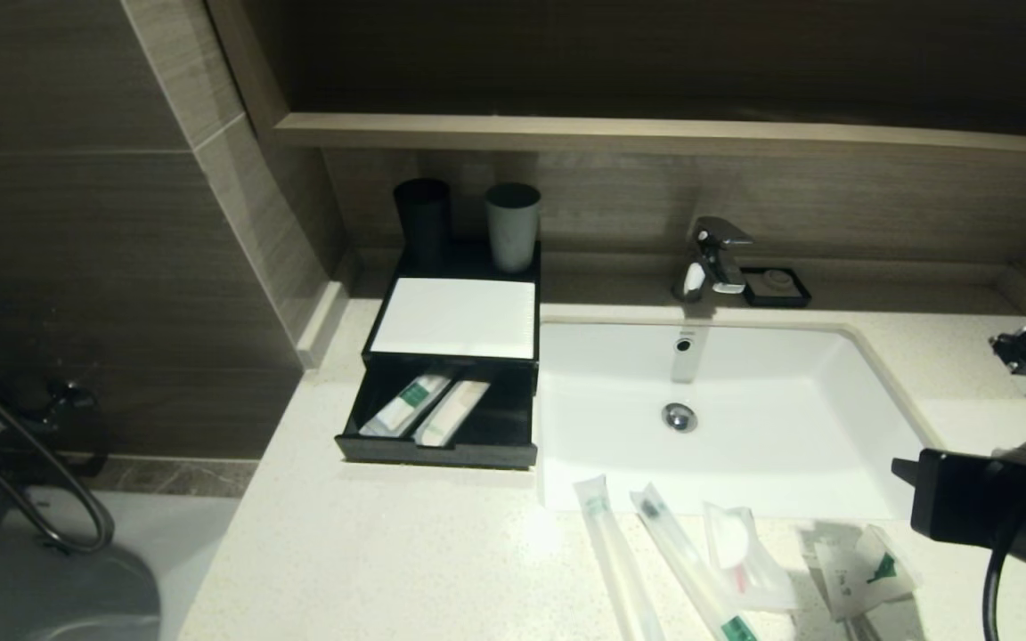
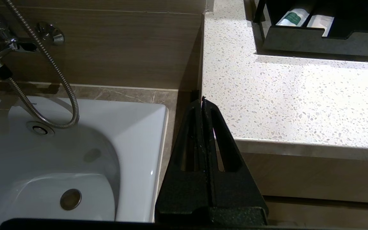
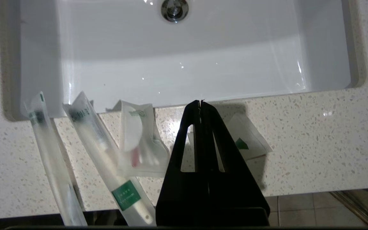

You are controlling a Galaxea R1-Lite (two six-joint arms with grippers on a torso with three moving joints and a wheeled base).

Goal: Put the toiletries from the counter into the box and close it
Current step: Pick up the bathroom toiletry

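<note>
The black box (image 1: 442, 418) sits open on the counter (image 1: 370, 552), left of the sink (image 1: 745, 418). Four thin plastic packets wait by the sink's front edge: two long ones (image 3: 107, 159), a small pouch (image 3: 137, 140) and a flat one (image 3: 246, 143). They look light, soft and slippery, so pinch the middle. The right gripper (image 3: 200, 101) hangs above them, pressed together. The left gripper (image 2: 201, 99), also pressed together, is off the counter's edge.

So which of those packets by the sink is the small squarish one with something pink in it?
Start at the white sink and come to the counter strip along its front edge. Four packets lie there; it is the third from the left, after two long toothbrush sleeves. It alone is short, clear, with a white disc and pink piece inside.
</note>
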